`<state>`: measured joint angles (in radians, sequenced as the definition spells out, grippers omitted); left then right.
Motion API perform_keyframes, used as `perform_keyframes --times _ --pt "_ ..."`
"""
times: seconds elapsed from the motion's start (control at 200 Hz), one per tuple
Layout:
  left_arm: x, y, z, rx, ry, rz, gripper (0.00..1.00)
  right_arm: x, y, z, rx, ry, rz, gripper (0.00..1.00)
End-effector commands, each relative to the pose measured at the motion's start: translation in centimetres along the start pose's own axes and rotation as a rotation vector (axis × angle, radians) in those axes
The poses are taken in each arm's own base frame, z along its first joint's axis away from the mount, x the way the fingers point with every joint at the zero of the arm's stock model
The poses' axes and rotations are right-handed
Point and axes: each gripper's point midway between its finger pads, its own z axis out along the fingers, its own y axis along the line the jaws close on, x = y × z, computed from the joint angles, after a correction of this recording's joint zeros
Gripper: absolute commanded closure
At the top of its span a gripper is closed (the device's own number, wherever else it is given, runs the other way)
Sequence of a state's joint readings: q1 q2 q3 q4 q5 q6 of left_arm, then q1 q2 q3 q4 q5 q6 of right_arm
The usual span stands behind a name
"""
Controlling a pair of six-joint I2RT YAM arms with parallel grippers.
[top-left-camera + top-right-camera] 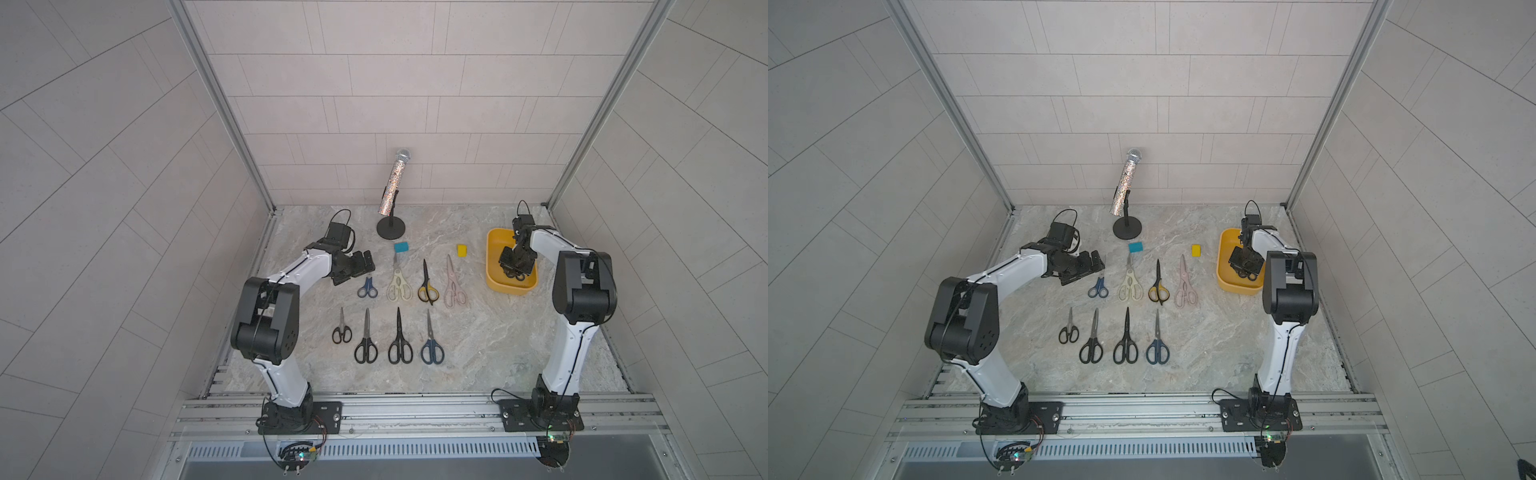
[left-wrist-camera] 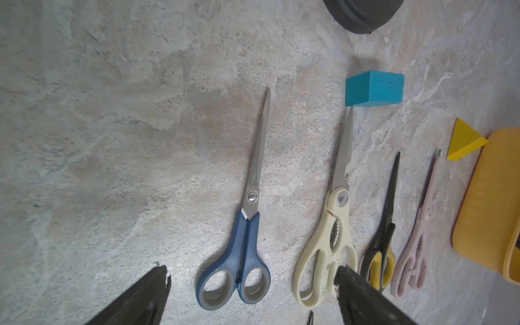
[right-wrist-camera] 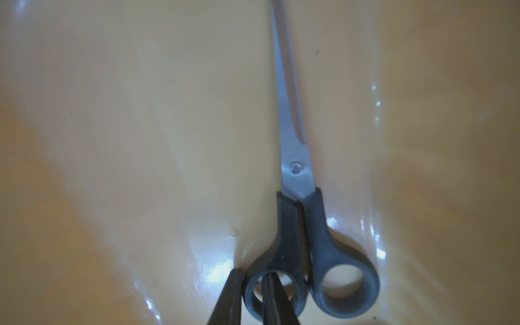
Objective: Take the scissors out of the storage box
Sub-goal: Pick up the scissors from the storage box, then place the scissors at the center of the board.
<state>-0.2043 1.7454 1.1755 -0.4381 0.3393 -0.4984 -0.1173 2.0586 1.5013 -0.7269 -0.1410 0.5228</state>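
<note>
The yellow storage box (image 1: pixel 492 249) stands at the back right in both top views. Inside it lies one pair of scissors (image 3: pixel 296 157) with black handles and closed blades. My right gripper (image 3: pixel 251 274) reaches down into the box. One finger passes through a handle ring and the other presses the ring's outside, so it is shut on that ring. Several other scissors lie in two rows on the table, among them blue (image 1: pixel 367 286), cream (image 1: pixel 398 283) and pale pink (image 1: pixel 454 286) pairs. My left gripper (image 2: pixel 250 270) hovers open just above the blue pair's handles (image 2: pixel 235 278), holding nothing.
A glittery microphone (image 1: pixel 392 187) leans on a black round stand at the back centre. A small teal block (image 1: pixel 401 247) and a small yellow block (image 1: pixel 462 250) sit behind the back row of scissors. Tiled walls close in the table on three sides.
</note>
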Motion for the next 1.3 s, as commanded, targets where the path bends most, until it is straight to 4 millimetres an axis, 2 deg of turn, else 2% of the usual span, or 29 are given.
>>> perform_keyframes --times 0.0,0.135,0.24,0.5,0.615,0.715,0.785,0.891,1.041,1.141,1.296 --pt "0.4 0.4 -1.1 -0.019 -0.016 0.017 0.0 0.6 -1.0 1.3 0.039 0.034 -0.006 0.88" --pt "0.4 0.6 -1.2 -0.015 -0.025 0.008 0.0 0.5 -0.9 0.9 0.036 0.025 -0.019 1.0" --pt "0.5 1.0 -1.0 -0.002 -0.024 -0.023 0.0 -0.3 -0.6 -0.4 0.026 -0.005 -0.035 1.0" --pt "0.2 2.2 -1.5 0.015 -0.052 -0.082 0.0 -2.3 0.5 -5.8 -0.021 -0.103 -0.054 1.0" --pt "0.3 2.1 -1.8 0.018 -0.05 -0.075 0.0 -2.1 0.8 -8.0 -0.042 -0.126 -0.062 1.0" --pt "0.7 1.9 -2.0 0.029 -0.035 -0.079 0.0 -1.1 1.0 -9.7 -0.061 -0.128 -0.07 1.0" --pt "0.9 1.7 -2.4 0.039 -0.037 -0.073 0.0 0.2 1.3 -10.9 -0.069 -0.127 -0.086 1.0" --pt "1.5 1.6 -2.8 0.053 -0.033 -0.061 0.0 3.3 2.2 -12.5 -0.108 -0.122 -0.112 1.0" --pt "3.0 1.3 -3.5 0.086 -0.037 -0.066 0.0 9.5 3.5 -13.8 -0.168 -0.092 -0.168 1.0" --pt "4.8 1.1 -3.6 0.096 -0.019 -0.051 0.0 14.0 4.1 -14.6 -0.196 -0.08 -0.215 1.0" --pt "7.8 0.2 -3.9 0.103 0.02 0.007 0.0 21.2 4.4 -14.2 -0.27 -0.017 -0.219 1.0"
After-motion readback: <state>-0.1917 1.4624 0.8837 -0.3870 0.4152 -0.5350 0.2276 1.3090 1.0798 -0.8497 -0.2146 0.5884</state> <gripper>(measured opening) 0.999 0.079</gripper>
